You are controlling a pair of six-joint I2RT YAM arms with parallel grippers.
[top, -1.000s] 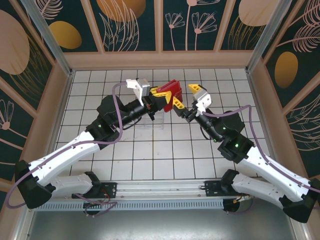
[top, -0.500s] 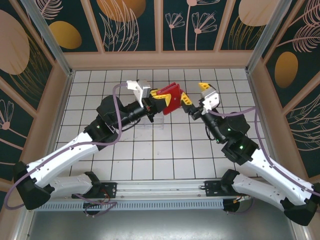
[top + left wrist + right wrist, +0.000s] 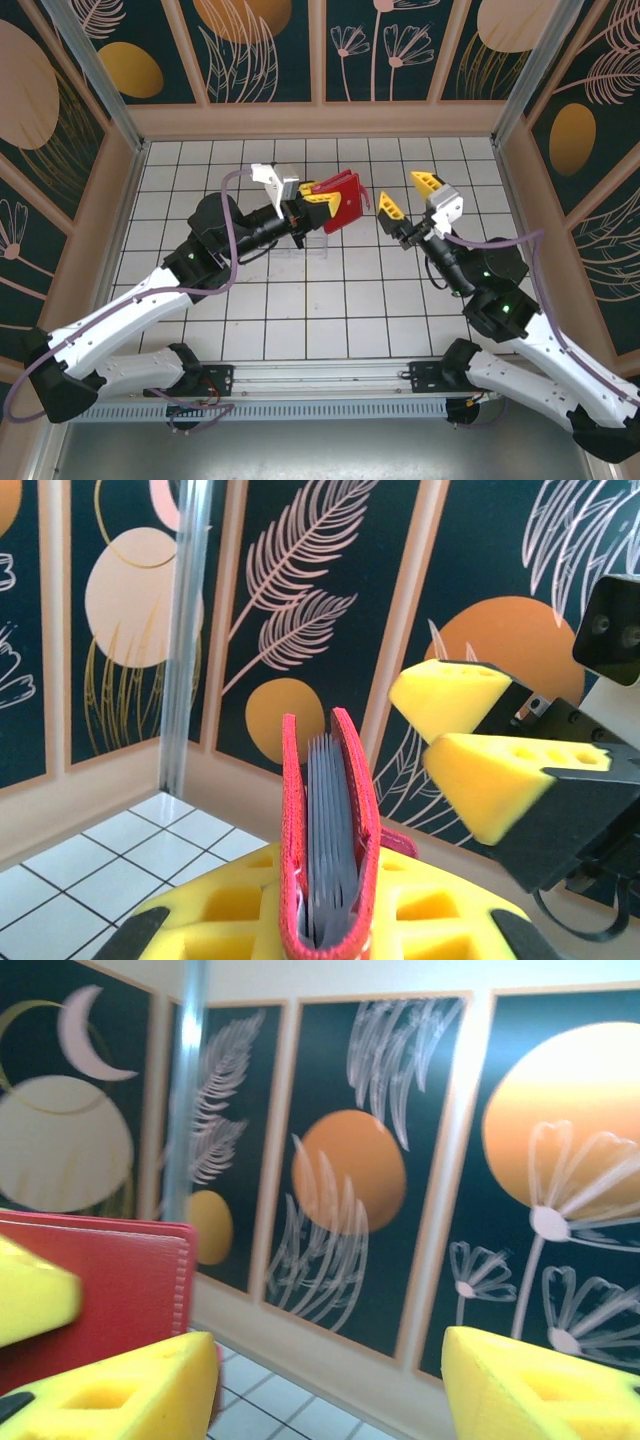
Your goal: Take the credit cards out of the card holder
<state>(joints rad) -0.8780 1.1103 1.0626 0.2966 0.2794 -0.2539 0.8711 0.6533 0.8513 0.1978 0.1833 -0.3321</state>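
Note:
My left gripper (image 3: 318,200) is shut on the red card holder (image 3: 338,200) and holds it up above the tiled floor. In the left wrist view the card holder (image 3: 325,830) stands on edge between my yellow fingers (image 3: 440,920), slightly agape, with grey inner leaves showing. The credit cards are hidden; I make out no dark card among the leaves. My right gripper (image 3: 407,195) hangs open to the right of the holder, apart from it. In the right wrist view the gap of this gripper (image 3: 325,1390) holds nothing, and the card holder (image 3: 100,1290) sits at the left.
A clear plastic tray (image 3: 303,244) lies on the white tiled floor (image 3: 300,300) beneath the left wrist. Patterned walls (image 3: 320,50) close the space at the back and on both sides.
My right gripper has drawn back to the right, away from the card holder, with its jaws a little narrower. The left gripper keeps its grip and has barely shifted.

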